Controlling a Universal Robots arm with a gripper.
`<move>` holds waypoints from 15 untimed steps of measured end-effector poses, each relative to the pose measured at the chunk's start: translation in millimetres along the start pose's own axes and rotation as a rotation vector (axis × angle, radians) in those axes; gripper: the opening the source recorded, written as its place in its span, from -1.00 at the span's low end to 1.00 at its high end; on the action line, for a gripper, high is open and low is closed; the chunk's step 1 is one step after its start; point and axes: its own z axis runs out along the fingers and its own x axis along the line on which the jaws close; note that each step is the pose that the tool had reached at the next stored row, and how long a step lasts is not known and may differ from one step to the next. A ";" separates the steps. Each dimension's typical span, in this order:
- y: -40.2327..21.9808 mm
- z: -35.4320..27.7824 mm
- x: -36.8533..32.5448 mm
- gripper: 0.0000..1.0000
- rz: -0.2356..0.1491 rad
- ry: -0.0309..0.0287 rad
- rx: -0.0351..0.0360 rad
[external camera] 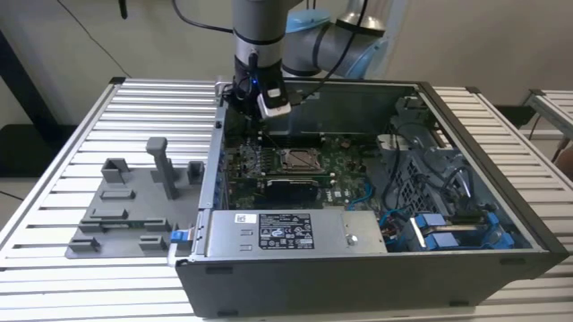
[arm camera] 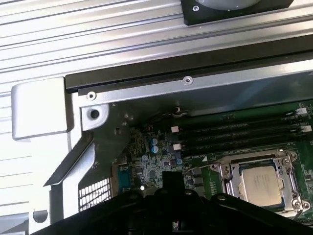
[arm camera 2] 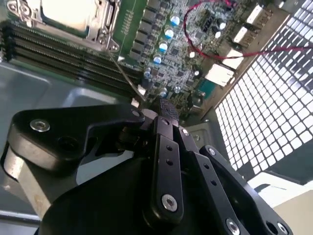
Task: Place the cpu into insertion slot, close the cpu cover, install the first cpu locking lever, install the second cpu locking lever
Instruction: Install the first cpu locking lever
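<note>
Exterior view: slatted table (external camera: 90, 121) bears open case (external camera: 358, 272); in second wrist view end effector (arm camera 2: 166, 105) seems pressed together.

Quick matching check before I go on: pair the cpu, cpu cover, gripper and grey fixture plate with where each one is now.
1 cpu
2 cpu cover
3 gripper
4 grey fixture plate

A outside the case, exterior view's left
B lying as a frame around the chip
C showing through the frame's window
D above the motherboard, off to the chip's side

Pairs: 1-C, 2-B, 3-D, 4-A
</note>
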 end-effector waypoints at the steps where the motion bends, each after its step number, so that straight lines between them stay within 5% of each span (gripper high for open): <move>1: -0.7 -0.2 -0.4 -0.79 0.000 0.0009 -0.0047; 5: -1.9 -0.3 -2.9 -0.79 -0.001 0.0086 -0.0195; 12: -0.5 -0.4 -13.3 -0.79 0.009 0.0574 -0.0136; 14: -0.1 -0.4 -15.8 -0.79 0.009 0.0676 -0.0118; 15: -0.1 -0.4 -15.8 -0.79 0.009 0.0680 -0.0117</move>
